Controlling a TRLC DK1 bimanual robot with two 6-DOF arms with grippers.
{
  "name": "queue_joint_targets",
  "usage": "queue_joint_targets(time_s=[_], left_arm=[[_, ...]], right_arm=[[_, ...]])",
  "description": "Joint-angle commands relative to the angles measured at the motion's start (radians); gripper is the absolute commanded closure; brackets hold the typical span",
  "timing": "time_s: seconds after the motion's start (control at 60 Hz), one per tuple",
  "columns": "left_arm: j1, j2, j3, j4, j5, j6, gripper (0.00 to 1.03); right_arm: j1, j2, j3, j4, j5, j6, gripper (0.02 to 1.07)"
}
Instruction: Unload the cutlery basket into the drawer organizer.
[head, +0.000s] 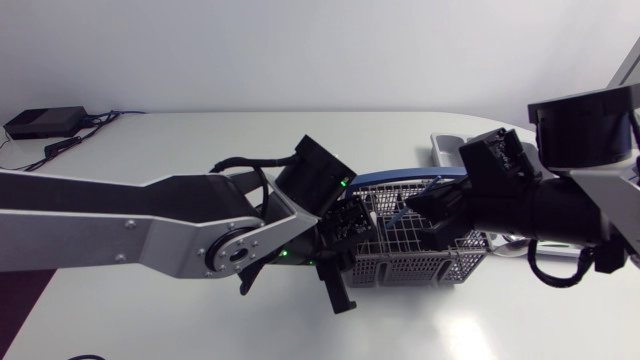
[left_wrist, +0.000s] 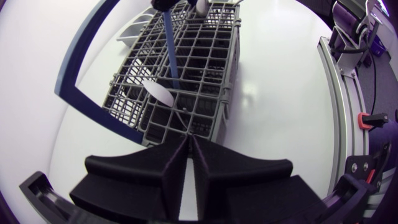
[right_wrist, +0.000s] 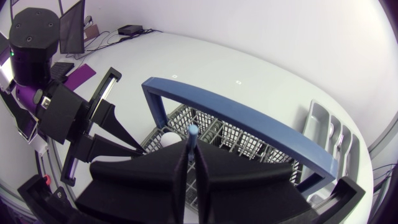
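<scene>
The left gripper (left_wrist: 188, 142) is pinched narrow on the near end wall of the cutlery basket (left_wrist: 228, 81), apparently to hold the basket steady so it neither lifts nor slides. Over the basket's middle, beside its blue carry handle (right_wrist: 242, 124), the right gripper (right_wrist: 191, 155) is clamped on the top of a blue-handled utensil (left_wrist: 171, 59). The utensil stands upright in a basket compartment, which suits a straight pull upward. The drawer organizer (right_wrist: 318, 113) lies just beside the basket's far end, likely the utensil's destination.

Bright, even overhead light casts soft shadows beside the cutlery basket (left_wrist: 205, 68) on the faintly glaring white table (head: 150, 320).
</scene>
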Motion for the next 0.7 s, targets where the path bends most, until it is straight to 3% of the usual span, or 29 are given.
queue_joint_targets(time_s=[0.0,0.517,0.683], left_arm=[[-0.004,0.047,0.007,-0.018,-0.003,-0.014,0.89],[0.022,0.065,0.034,-0.018,-0.027,-0.008,0.89],[0.043,0.065,0.031,-0.018,-0.039,-0.001,0.89]], right_arm=[[0.016,-0.074,0.06,0.015,-0.003,-0.029,1.01],[-0.007,-0.208,0.199,-0.207,0.022,-0.099,1.01],[-0.122,-0.239,0.261,-0.299,0.005,-0.154,1.01]])
